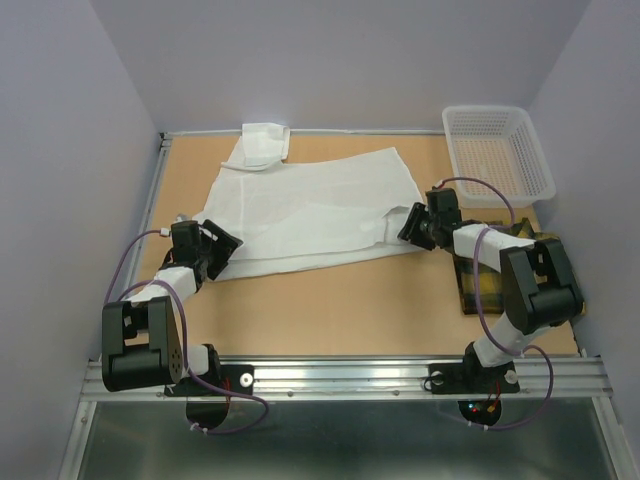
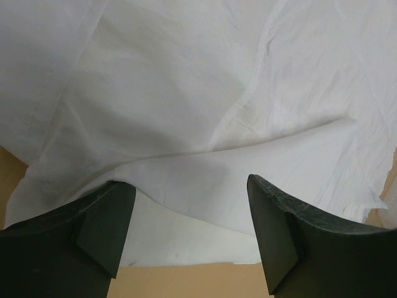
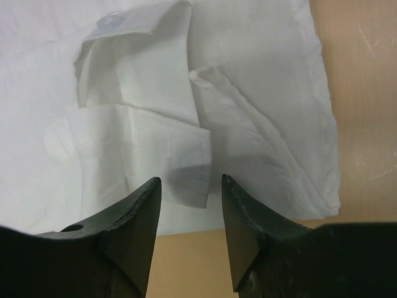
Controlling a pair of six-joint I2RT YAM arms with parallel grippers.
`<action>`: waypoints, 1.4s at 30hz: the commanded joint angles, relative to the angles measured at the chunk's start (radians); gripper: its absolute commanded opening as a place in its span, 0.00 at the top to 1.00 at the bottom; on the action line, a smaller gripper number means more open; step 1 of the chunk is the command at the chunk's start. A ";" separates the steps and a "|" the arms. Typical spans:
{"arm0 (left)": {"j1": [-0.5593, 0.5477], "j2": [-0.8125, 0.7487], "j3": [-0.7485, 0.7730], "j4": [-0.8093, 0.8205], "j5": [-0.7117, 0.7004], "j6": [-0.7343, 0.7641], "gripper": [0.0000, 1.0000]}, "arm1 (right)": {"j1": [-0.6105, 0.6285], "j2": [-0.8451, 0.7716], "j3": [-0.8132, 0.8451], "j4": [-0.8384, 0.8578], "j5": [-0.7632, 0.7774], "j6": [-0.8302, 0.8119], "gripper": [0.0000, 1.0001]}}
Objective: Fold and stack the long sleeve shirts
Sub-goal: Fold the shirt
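Lying spread across the middle of the tabletop (image 1: 340,310), the plain white long sleeve shirt (image 1: 310,215) reaches from the left side toward the right, with a folded part of it bunched at the far edge. Both arms reach in from the near edge and meet the garment at opposite ends.

At the shirt's near-left corner, the left end effector (image 2: 189,198) hangs with its jaws spread wide. The two dark fingers (image 2: 102,217) straddle the hem, and the cloth runs between and under them without being pinched. Bare tabletop shows just beneath the hem in the left wrist view.

At the shirt's right edge, the right end effector (image 3: 191,186) stands with its jaws drawn partway in, leaving a narrow gap. The corner of a turned-back cuff (image 3: 155,149) lies right at that gap, between the fingertips, though the fingers have not clamped together on it. A buttoned fold of the sleeve sits just beyond the cuff.

Farther right, the yellow-and-dark plaid long sleeve shirt (image 1: 470,290) lies on the tabletop, largely hidden under the right arm and apart from the white one. A white mesh basket (image 1: 540,160) sits in the far-right corner.
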 commanded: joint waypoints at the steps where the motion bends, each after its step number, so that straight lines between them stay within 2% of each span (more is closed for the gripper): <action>1: 0.007 -0.017 0.023 -0.030 -0.023 0.025 0.16 | -0.006 -0.029 -0.008 0.056 0.029 0.016 0.51; 13: 0.009 -0.025 0.020 -0.031 -0.026 0.025 0.16 | -0.006 0.044 0.002 0.116 -0.010 0.031 0.55; 19: 0.010 -0.025 0.017 -0.031 -0.028 0.025 0.16 | -0.006 0.060 -0.011 0.133 0.004 0.020 0.74; 20: 0.010 -0.027 0.017 -0.033 -0.031 0.025 0.16 | -0.007 0.055 -0.011 0.133 0.024 0.013 0.80; 21: 0.010 -0.027 0.015 -0.034 -0.032 0.025 0.16 | -0.006 0.037 -0.011 0.131 0.029 -0.012 0.92; 24: 0.012 -0.031 0.014 -0.036 -0.037 0.025 0.16 | -0.009 -0.009 -0.004 0.128 0.087 -0.090 0.99; 33: 0.021 -0.033 0.011 -0.042 -0.045 0.022 0.16 | -0.021 -0.034 0.104 0.027 0.181 -0.302 0.99; 42: 0.026 -0.034 0.002 -0.042 -0.046 0.013 0.16 | -0.045 0.052 0.157 0.007 0.191 -0.343 0.99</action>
